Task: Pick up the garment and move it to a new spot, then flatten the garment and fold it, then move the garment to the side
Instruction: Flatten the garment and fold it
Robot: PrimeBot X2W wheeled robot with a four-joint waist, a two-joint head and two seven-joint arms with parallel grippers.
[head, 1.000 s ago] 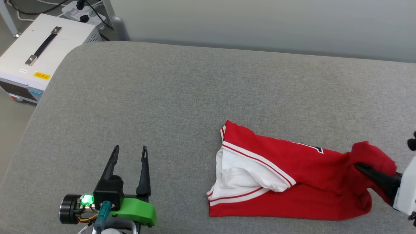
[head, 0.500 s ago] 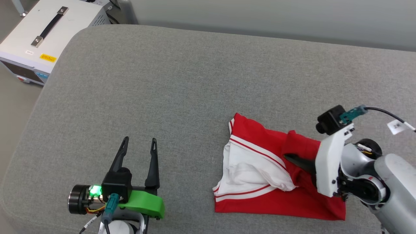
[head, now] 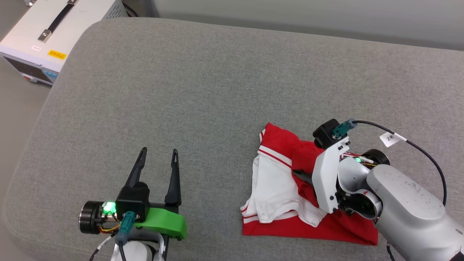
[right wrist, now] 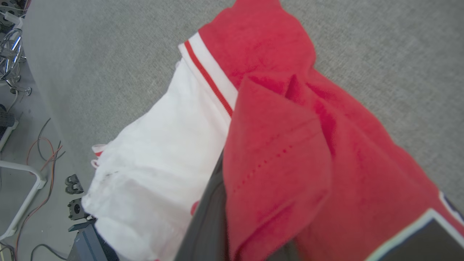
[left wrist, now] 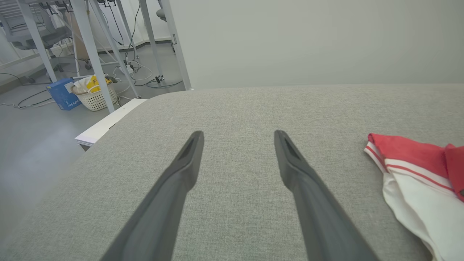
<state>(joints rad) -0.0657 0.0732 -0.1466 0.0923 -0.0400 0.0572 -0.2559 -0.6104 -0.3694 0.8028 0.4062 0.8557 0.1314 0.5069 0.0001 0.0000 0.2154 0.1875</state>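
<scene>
The garment [head: 273, 181], red with a white sleeve and striped trim, lies bunched on the grey cushion [head: 203, 90], right of centre. My right gripper [head: 301, 175] is shut on a red edge of it, holding that edge doubled back leftward over the rest. In the right wrist view the red cloth [right wrist: 282, 145] drapes over one dark finger [right wrist: 208, 221] and hides the tips; black lettering shows at the lower right corner. My left gripper [head: 159, 152] hovers open and empty to the garment's left, low over bare cushion, seen too as left gripper [left wrist: 238, 134] with the garment [left wrist: 409, 163] at its right.
A white box with a black handle [head: 43, 32] stands on the floor past the cushion's rounded far left corner. A pale wall runs behind the cushion. Table legs, cables, a white basket [left wrist: 95, 97] and a blue box [left wrist: 64, 93] crowd the floor beyond.
My right gripper has carried the red edge leftward across the garment, doubling it over and making the garment shorter. The head camera has shifted; the left gripper stays open in place.
</scene>
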